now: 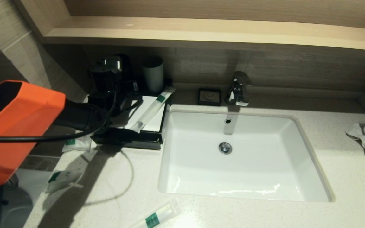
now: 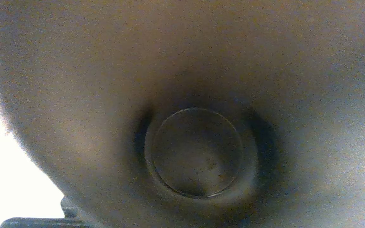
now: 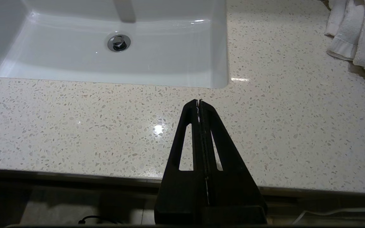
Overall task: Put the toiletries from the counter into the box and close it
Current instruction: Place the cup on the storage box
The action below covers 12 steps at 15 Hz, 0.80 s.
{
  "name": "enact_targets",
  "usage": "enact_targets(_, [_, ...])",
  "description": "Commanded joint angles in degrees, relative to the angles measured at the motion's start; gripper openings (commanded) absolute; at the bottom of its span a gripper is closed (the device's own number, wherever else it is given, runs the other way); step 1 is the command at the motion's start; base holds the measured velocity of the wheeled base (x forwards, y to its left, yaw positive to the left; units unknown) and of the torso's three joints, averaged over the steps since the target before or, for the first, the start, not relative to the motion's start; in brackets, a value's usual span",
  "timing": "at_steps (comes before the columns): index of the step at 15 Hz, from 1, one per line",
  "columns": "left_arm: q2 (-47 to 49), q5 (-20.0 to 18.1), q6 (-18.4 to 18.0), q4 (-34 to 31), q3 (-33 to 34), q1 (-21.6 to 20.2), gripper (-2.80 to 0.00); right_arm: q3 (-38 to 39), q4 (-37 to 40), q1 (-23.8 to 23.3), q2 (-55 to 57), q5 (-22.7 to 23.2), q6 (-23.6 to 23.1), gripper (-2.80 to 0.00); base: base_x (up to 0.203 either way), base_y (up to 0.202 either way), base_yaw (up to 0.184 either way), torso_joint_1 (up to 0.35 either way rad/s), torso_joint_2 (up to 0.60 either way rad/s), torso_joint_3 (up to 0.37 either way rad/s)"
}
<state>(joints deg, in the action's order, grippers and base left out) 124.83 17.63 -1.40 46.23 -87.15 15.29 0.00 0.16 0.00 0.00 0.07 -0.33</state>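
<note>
In the head view the left arm reaches over the back left corner of the table (image 1: 265, 218), where the black box (image 1: 128, 139) sits just left of the basin (image 1: 242, 155). The left hand (image 1: 124, 101) is over the box's white top; how far open it is cannot be told, nor whether it has hold of anything. One long tube (image 1: 152, 109) lies slantwise across the box's top, its far end near the grey cup (image 1: 153, 74). A second long tube (image 1: 157, 217) lies at the table's front edge. Two short sachets are on the left side: one (image 1: 74, 144) touching the box's front left corner, the other (image 1: 62, 179) nearer the front.

The left wrist view shows only a dim round rim, close up and blurred.

In the right wrist view the right hand (image 3: 199, 102) hangs above the table's front edge, fingers pressed together, empty. The towel (image 3: 356, 31) lies toward the back right.
</note>
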Motion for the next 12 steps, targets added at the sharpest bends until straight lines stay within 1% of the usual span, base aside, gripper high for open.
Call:
enact_targets(1, [0.24,0.04,0.08,0.44,-0.21,0.01,0.0,0.0,0.02,0.0,0.0,0.01,-0.02,-2.8,0.0,0.0,0.0,0.0,0.0,0.0])
enact_targets(9, [-0.75,0.13,0.26,0.71,0.14,-0.08,0.0,0.0,0.02,0.0,0.0,0.01,-0.02,-2.8,0.0,0.0,0.0,0.0,0.0,0.0])
enact_targets(12, [-2.52,0.16,0.26,0.79,1.98,-0.08,0.0,0.0,0.02,0.0,0.0,0.01,-0.02,-2.8,0.0,0.0,0.0,0.0,0.0,0.0])
